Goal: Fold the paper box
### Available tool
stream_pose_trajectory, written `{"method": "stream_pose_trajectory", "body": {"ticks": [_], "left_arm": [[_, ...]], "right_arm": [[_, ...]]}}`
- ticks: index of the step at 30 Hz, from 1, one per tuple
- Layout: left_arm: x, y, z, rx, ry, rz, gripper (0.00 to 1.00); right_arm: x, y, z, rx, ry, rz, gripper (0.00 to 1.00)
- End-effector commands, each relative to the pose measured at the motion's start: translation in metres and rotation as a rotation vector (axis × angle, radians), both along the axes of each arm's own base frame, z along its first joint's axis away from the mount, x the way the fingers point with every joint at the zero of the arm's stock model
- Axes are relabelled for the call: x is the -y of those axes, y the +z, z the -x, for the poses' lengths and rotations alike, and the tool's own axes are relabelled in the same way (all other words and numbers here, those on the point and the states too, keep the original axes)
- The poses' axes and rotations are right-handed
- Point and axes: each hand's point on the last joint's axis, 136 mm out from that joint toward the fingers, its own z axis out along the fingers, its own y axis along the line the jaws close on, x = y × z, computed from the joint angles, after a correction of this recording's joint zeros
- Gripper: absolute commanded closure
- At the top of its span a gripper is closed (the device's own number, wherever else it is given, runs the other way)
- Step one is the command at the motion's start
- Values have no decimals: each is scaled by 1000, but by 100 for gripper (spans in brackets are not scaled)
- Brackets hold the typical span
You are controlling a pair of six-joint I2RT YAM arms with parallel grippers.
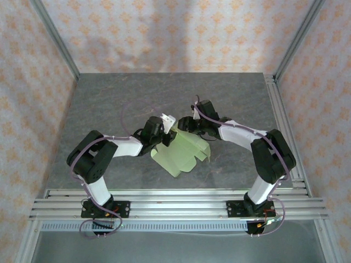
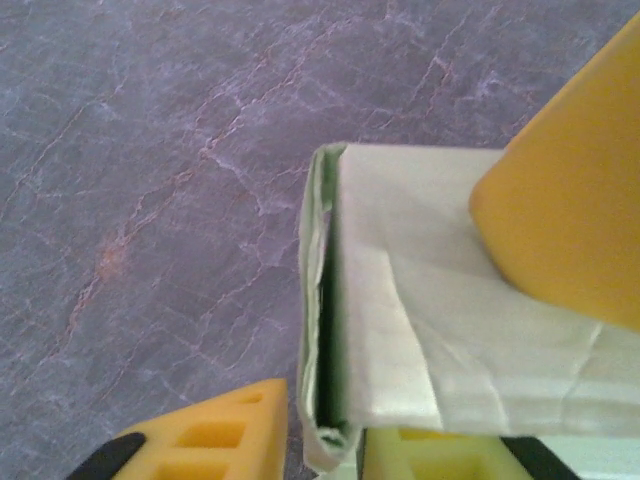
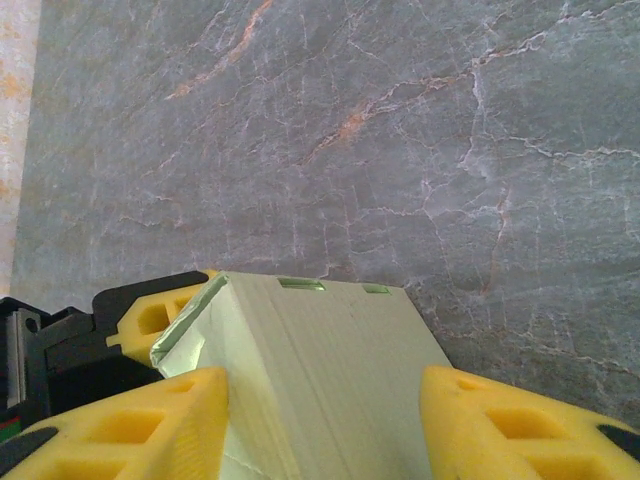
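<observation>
One paper box (image 1: pixel 181 153) and one desk (image 1: pixel 109 104). Two arms: one left arm (image 1: pixel 104 156) and one right arm (image 1: pixel 263 153). Two grippers, the left gripper (image 2: pixel 320 450) and the right gripper (image 3: pixel 325 420). Each gripper has two yellow fingers (image 3: pixel 520 420), four in all. The right wrist view shows two small slots (image 3: pixel 300 284) in the box's far edge. Three patterned walls (image 1: pixel 175 33) stand around the desk. Two purple cables (image 1: pixel 125 118), one on each arm.
</observation>
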Motion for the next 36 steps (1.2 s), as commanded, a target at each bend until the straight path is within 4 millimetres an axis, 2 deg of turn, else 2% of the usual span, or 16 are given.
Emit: {"method": "stream_pose_trajectory", "body": {"ticks": [1,16,24,30,36], "left_arm": [[-6,-4,-6,29,58,-7,74],[1,-10,-12,25,73,54,77],[7,-5,-11,12,58,87,90],[6,3,-10,13,62,92,95],[10,13,-7,14,38,118,96]], "right_arm": [[11,-17,5,-42,-37,27,48],[5,-9,5,-53,-37,-43,49],[9,-6,6,-49,-47,-48,49],[8,6,4,-18,-43,-59,49],[5,40,-5,65,-55,-142,45]]}}
